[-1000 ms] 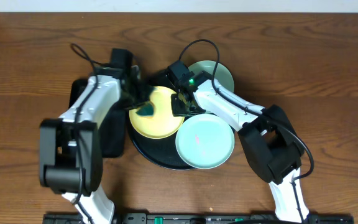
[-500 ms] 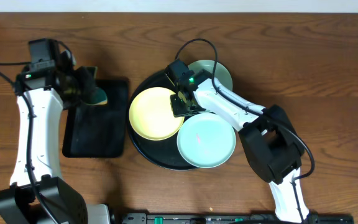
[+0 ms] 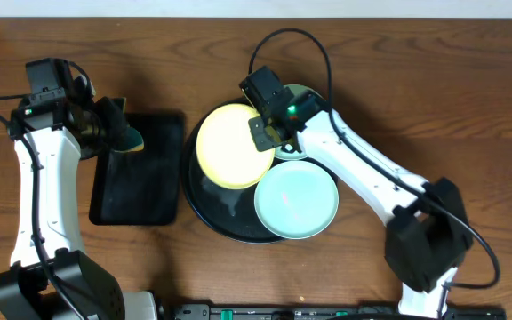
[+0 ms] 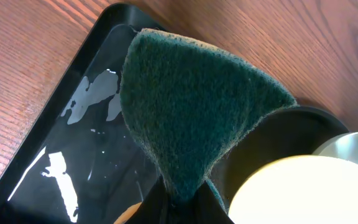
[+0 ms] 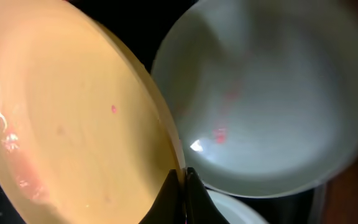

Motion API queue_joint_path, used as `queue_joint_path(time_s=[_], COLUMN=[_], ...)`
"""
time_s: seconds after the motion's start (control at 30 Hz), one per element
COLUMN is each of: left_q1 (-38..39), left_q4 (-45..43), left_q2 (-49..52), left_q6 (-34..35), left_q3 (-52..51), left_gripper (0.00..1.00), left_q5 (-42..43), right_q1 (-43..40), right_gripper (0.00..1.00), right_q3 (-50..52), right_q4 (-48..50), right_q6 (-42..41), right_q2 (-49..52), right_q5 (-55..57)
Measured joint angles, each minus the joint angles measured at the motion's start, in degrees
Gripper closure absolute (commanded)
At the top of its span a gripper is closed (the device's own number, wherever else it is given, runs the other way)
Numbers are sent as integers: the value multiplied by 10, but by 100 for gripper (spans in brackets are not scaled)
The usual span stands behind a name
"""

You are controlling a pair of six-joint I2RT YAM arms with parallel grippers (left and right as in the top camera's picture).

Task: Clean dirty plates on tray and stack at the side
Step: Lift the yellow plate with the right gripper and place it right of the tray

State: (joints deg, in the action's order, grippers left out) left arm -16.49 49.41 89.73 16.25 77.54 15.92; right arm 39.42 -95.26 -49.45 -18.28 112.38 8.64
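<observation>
The round black tray (image 3: 204, 206) holds the plates. My right gripper (image 3: 266, 133) is shut on the rim of the pale yellow plate (image 3: 231, 146) and holds it tilted and lifted over the tray's back; the plate fills the left of the right wrist view (image 5: 73, 124). One aqua plate (image 3: 296, 200) lies at the tray's front right. The other aqua plate (image 3: 308, 100) sits at the back, partly hidden by the right arm; it shows in the right wrist view (image 5: 272, 99). My left gripper (image 3: 112, 127) is shut on a dark green sponge (image 4: 191, 112) above the rectangular black tray (image 3: 136, 187).
The rectangular black tray (image 4: 61, 162) is wet and glossy, left of the round tray. Brown wooden tabletop (image 3: 469, 107) stretches to the right and behind. Cables loop above both arms.
The left arm carried the sponge from the yellow plate out over the rectangular tray. The right gripper has lifted and tilted the yellow plate toward the tray's back.
</observation>
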Motion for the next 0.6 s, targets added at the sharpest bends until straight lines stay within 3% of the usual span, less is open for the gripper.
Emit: queue_joint_path(time_s=[0.6], left_q1=[0], left_q4=[2], left_q2=[0], left_q6=[0], left_q3=[0], left_gripper=[92], left_q5=[-9], right_q1=[156], right_gripper=[99], right_q3=[0], right_q4=[2], right_q6=[129], right_q2=[-38], right_q5=[383])
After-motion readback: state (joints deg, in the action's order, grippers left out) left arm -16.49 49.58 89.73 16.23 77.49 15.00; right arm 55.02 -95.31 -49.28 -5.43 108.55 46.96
